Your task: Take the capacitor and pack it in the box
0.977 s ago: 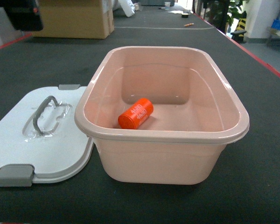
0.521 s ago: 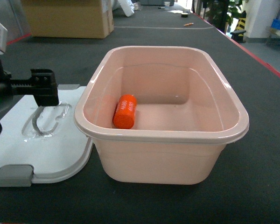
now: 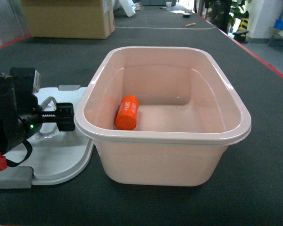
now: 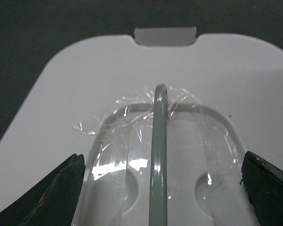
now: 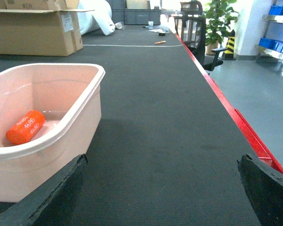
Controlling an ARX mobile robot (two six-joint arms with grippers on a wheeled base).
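Note:
The orange capacitor [image 3: 127, 112] lies on its side on the floor of the pale pink box [image 3: 179, 136], near the left wall. It also shows in the right wrist view as the capacitor [image 5: 25, 127] inside the box [image 5: 80, 113]. The light grey lid [image 3: 61, 160] lies flat to the left of the box. My left gripper [image 3: 61, 117] hovers over the lid, open, with its fingers either side of the lid's grey handle [image 4: 159, 155] and holding nothing. My right gripper [image 5: 161, 159] is open over bare mat to the right of the box and is out of the head view.
A brown cardboard carton [image 3: 68, 19] stands at the back left. The table's red edge [image 5: 245, 127] runs along the right. Beyond that edge are an office chair [image 5: 195, 28] and blue bins [image 5: 278, 9]. Small items lie far back on the mat.
My left arm came down from the upper left and now hangs low over the lid beside the box. The capacitor rolled left inside the box and has settled.

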